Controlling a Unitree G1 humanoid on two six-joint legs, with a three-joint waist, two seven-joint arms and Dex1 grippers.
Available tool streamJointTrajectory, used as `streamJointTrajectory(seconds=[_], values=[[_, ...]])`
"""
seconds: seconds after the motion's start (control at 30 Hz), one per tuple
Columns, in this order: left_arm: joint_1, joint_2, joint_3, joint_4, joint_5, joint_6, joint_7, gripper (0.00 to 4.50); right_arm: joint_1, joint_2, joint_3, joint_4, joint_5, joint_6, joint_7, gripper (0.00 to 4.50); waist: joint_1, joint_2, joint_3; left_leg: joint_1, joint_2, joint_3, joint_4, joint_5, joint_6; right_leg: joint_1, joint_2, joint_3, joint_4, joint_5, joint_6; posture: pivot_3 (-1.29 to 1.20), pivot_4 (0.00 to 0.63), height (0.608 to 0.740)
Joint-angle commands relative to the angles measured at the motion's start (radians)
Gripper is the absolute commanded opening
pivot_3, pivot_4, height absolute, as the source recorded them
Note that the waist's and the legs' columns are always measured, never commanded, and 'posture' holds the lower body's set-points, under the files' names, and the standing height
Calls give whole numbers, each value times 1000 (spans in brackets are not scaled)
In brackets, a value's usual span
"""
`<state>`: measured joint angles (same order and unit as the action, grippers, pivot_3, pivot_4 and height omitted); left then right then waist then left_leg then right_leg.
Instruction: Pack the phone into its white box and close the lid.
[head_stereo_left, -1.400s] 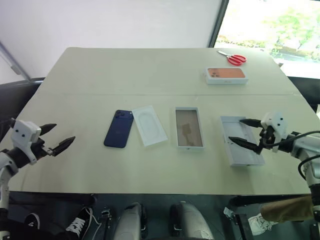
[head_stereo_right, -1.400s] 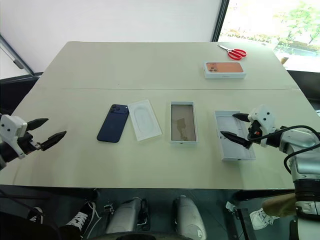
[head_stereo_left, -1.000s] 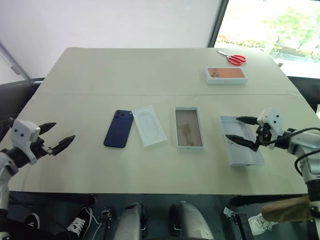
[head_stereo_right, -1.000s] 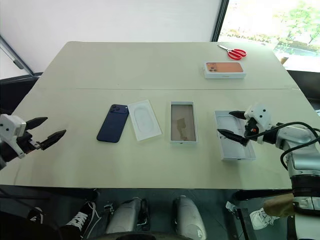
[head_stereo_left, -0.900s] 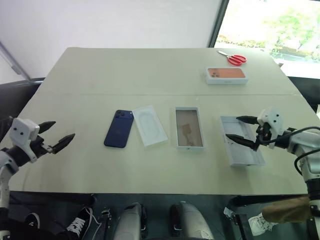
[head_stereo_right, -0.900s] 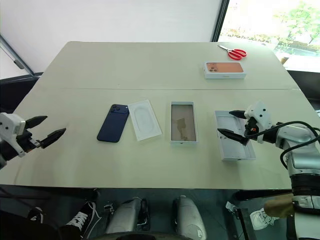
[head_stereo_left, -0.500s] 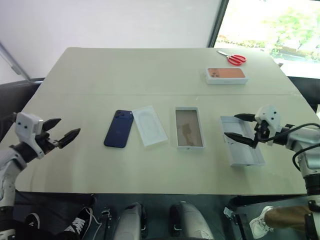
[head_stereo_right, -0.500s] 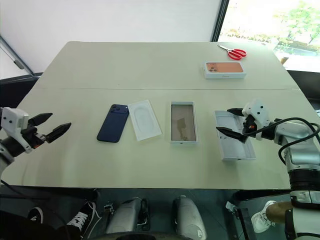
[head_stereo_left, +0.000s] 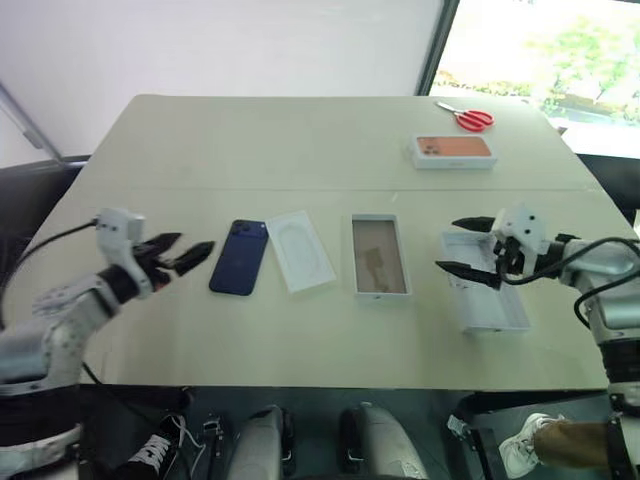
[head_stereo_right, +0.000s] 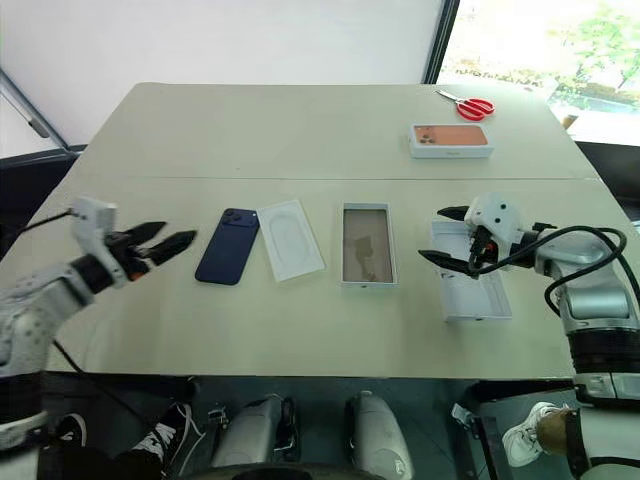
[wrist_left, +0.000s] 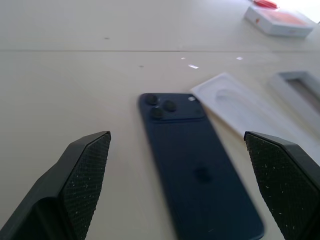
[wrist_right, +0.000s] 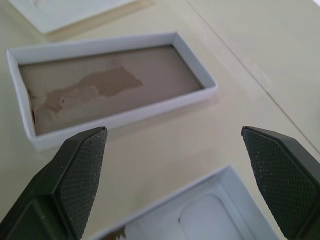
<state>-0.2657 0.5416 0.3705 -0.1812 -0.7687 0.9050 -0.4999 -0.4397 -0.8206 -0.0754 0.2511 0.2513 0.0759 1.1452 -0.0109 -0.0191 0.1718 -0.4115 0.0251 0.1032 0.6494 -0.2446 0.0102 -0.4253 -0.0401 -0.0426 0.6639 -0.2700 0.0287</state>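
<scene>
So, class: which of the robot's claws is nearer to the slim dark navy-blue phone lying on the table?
Left. The left claw hangs open just beside the slim dark navy-blue phone, apart from it. The right claw is open over the white lid, far across the table.

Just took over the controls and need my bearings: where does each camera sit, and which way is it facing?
Left and right eye views: on the head, looking forward and down over the table; both arms show, left gripper and right gripper open.
Left wrist view: on the left wrist, looking along its fingers at the phone.
Right wrist view: on the right wrist, looking along its fingers at the white box, the lid nearer.
Shared: the white card and white box also show in the head views.
</scene>
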Motion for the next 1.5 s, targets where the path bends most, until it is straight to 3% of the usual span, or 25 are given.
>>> streamJointTrajectory(seconds=[0.03,0.1,0.37,0.67,1.17,1.27,1.43,1.5], values=[[-65,-78,2,-79,-106,133,139,4489,-29,15,13,-97,21,18,0,4500,0,0,0,0,0,0,1,0,0,0,0,0,1,0,2,0,150,740],[-104,-154,48,-37,-173,236,261,4489,-35,26,22,-131,30,46,-1,4500,0,0,0,0,0,0,1,0,0,1,0,0,1,0,3,0,150,740],[-179,-298,105,20,-273,350,479,4489,-30,43,42,-193,26,67,-14,4500,1,-1,0,1,1,0,3,0,0,3,3,0,2,0,4,0,150,740],[-241,-366,136,121,-325,446,605,4489,-36,75,67,-228,16,74,-28,4500,2,-1,1,2,1,0,3,1,-2,4,4,0,2,0,4,0,150,740],[-284,-433,78,202,-249,407,644,4489,-25,91,75,-230,4,69,-54,4500,1,-2,0,3,2,-1,2,5,-8,5,6,1,1,0,4,0,150,740],[-284,-432,81,213,-242,396,646,3748,-22,92,76,-230,3,67,-58,4500,3,-2,0,3,2,-1,3,5,-8,5,6,1,1,0,4,0,150,740],[-278,-420,88,223,-233,388,631,1400,-18,89,76,-235,3,67,-61,4500,2,-2,1,3,2,-1,2,5,-8,5,6,1,1,0,4,0,150,740],[-278,-414,99,229,-233,384,627,1400,-18,89,76,-234,3,66,-62,4500,2,-3,1,3,2,-1,2,5,-8,5,6,1,1,0,4,0,150,740]])
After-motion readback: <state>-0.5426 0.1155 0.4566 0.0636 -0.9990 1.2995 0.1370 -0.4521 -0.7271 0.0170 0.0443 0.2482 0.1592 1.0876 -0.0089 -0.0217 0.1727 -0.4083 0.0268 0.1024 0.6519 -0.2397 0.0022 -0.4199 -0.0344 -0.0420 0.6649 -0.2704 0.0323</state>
